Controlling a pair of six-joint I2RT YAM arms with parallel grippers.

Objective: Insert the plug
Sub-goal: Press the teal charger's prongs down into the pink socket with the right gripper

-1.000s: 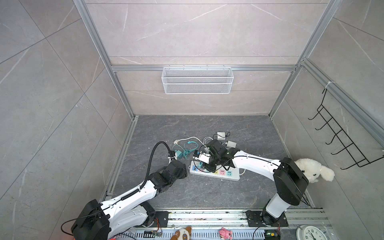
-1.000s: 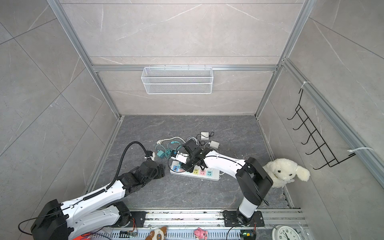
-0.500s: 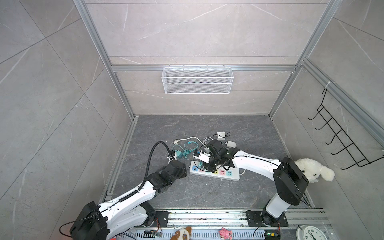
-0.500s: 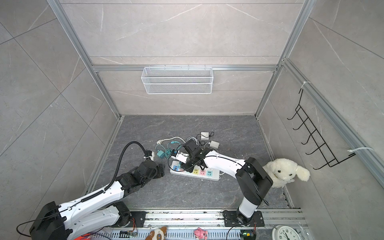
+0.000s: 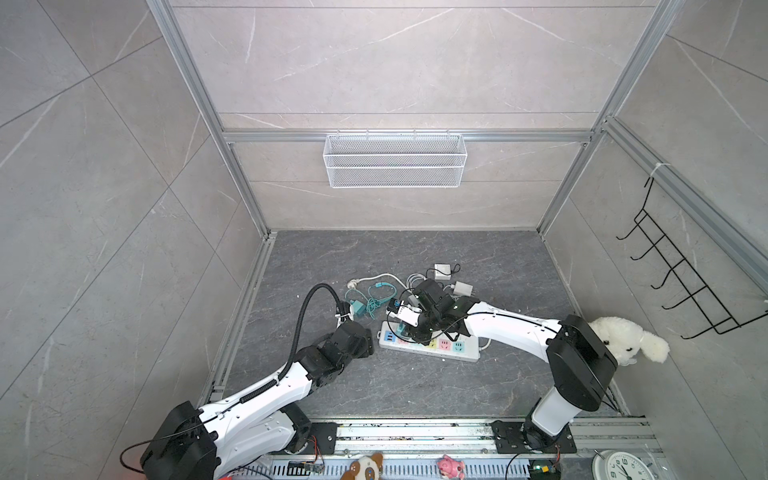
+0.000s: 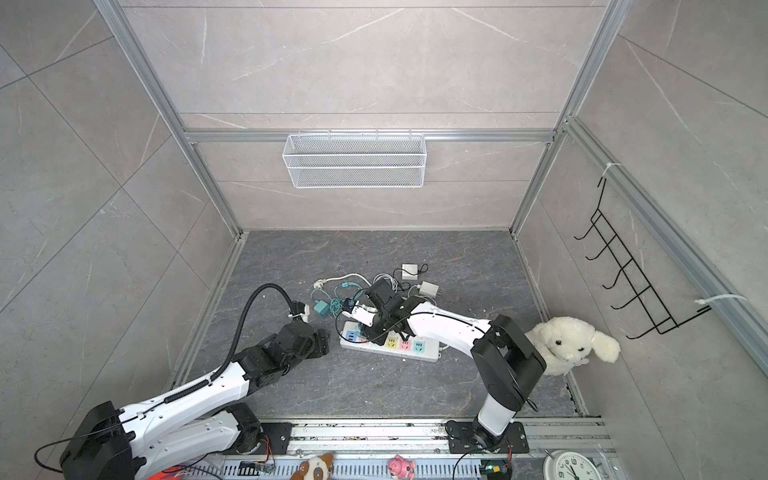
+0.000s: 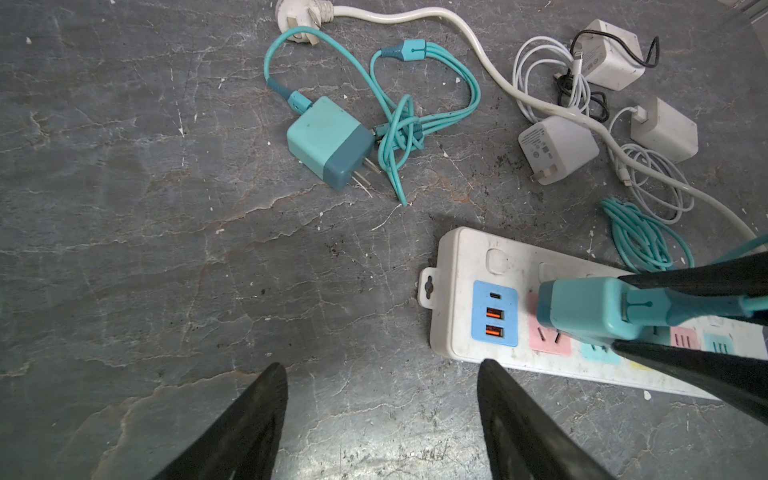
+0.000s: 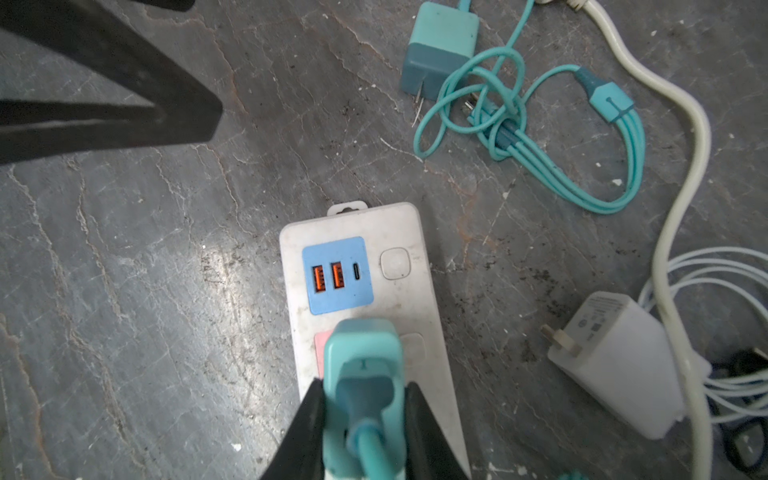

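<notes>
Pinching a teal plastic plug (image 8: 361, 353) in the right gripper (image 8: 363, 390), cable trailing back through the grip. Holding it just above the pink socket (image 7: 548, 336) near the USB end of the grubby white plastic power strip (image 7: 457, 266), with slots in sight under its edge. Just off that end, left gripper (image 7: 382, 370) spread wide over bare grey stone floor (image 7: 166, 249), touching nothing. Further out, lying loose: teal charger block with knotted cable (image 7: 328, 141), white square adapters (image 7: 557, 147).

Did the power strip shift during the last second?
No. In both top views the power strip lies where it lay, its blue USB end just as far from the loose teal charger on the floor.
</notes>
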